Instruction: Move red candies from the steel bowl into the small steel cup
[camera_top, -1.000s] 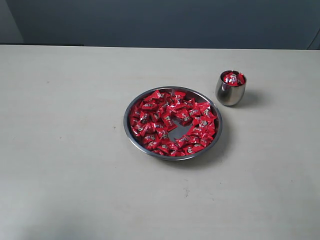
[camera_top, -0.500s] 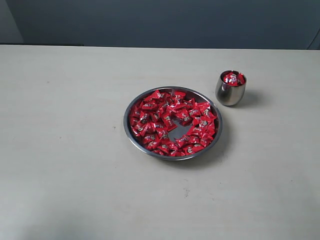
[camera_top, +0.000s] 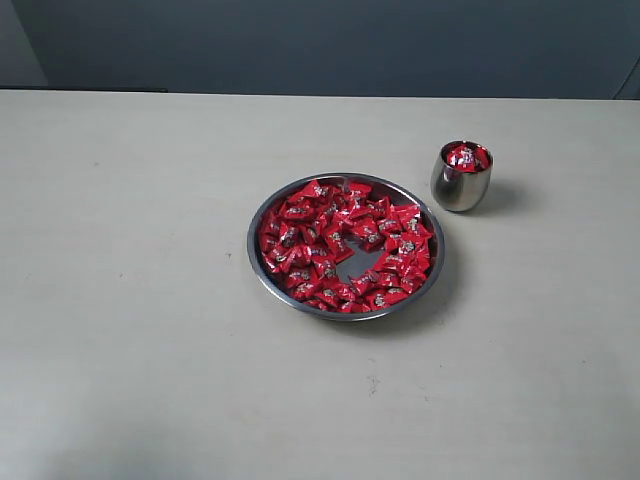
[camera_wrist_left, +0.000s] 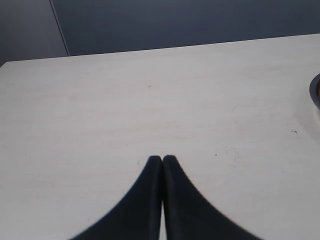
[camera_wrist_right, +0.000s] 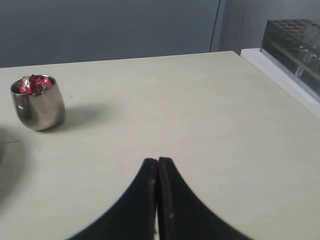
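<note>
The steel bowl (camera_top: 256, 262) sits mid-table, filled with many red candies (camera_top: 320, 245) around a small bare patch. The small steel cup (camera_top: 460, 185) stands just beyond it to the right, with red candies (camera_top: 466, 156) heaped to its brim. Neither arm shows in the exterior view. My left gripper (camera_wrist_left: 162, 158) is shut and empty over bare table, with only a sliver of the bowl's rim (camera_wrist_left: 314, 90) at the picture's edge. My right gripper (camera_wrist_right: 158, 160) is shut and empty too, with the cup (camera_wrist_right: 39, 105) some way off from it.
A pale table (camera_top: 140, 300) carries everything. A dark wall (camera_top: 320, 45) runs behind its far edge. In the right wrist view a clear rack (camera_wrist_right: 295, 45) stands off the table's side edge.
</note>
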